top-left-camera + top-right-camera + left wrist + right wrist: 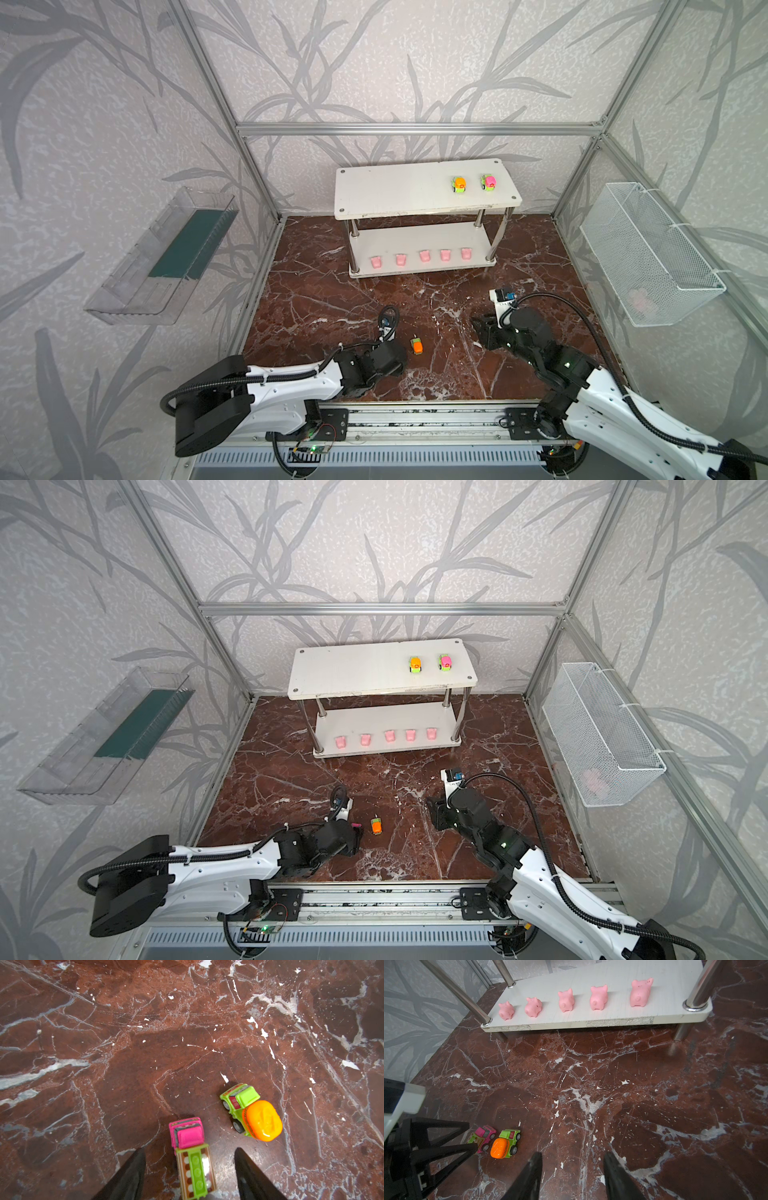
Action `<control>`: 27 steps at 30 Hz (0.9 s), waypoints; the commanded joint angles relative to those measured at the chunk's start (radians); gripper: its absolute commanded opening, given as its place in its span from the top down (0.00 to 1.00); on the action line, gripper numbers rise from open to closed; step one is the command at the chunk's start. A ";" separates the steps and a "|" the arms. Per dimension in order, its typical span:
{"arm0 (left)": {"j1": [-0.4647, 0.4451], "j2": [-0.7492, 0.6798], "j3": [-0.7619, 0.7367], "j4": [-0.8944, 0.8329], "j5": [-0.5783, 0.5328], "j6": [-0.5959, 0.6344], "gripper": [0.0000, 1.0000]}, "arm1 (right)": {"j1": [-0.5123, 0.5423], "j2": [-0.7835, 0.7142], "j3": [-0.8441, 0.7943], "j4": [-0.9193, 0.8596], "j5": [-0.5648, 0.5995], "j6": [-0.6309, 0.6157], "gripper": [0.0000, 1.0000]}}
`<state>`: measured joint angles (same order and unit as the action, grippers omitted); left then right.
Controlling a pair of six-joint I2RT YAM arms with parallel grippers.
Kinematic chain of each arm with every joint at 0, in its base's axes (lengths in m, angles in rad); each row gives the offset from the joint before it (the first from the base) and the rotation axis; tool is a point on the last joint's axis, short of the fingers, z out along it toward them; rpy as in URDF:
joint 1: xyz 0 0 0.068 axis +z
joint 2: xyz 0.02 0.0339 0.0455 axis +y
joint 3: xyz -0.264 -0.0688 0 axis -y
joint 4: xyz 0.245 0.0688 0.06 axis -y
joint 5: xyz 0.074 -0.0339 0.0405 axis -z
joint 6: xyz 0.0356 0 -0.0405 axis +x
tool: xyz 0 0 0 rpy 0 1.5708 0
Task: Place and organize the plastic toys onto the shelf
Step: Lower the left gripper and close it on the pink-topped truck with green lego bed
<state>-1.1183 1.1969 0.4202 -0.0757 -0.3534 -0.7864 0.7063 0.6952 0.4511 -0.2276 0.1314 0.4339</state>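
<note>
The white two-tier shelf (395,195) stands at the back of the marble floor. Two neon toy cars (459,184) (488,182) sit on its top board. Several pink pig toys (564,1000) stand in a row on the lower board (654,1001). On the floor, a pink and green toy truck (191,1157) lies between the fingers of my left gripper (189,1149), which is open with a gap on each side. A green car with an orange drum (251,1113) (417,345) stands just beside it. My right gripper (573,1154) (484,332) hovers open over bare floor, right of both cars.
A clear plastic tray (166,257) hangs on the left wall. A white wire basket (648,253) with something pink inside hangs on the right wall. Aluminium frame posts edge the floor, and the arms' rail (415,419) runs along the front.
</note>
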 commanded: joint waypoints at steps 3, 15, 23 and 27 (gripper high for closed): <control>-0.005 0.035 0.034 -0.015 -0.006 -0.033 0.40 | 0.001 0.006 -0.009 0.027 0.016 -0.011 0.51; -0.005 0.057 0.040 -0.024 -0.002 -0.048 0.51 | -0.015 0.030 -0.019 0.045 0.007 -0.007 0.51; -0.005 0.069 0.044 -0.022 0.004 -0.051 0.55 | -0.026 0.026 -0.026 0.042 0.002 -0.003 0.51; -0.005 0.078 0.046 -0.021 0.008 -0.053 0.55 | -0.031 0.026 -0.028 0.042 0.000 0.000 0.51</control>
<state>-1.1183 1.2655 0.4389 -0.0780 -0.3378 -0.8154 0.6804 0.7258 0.4362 -0.2050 0.1307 0.4339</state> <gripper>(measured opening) 0.453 0.488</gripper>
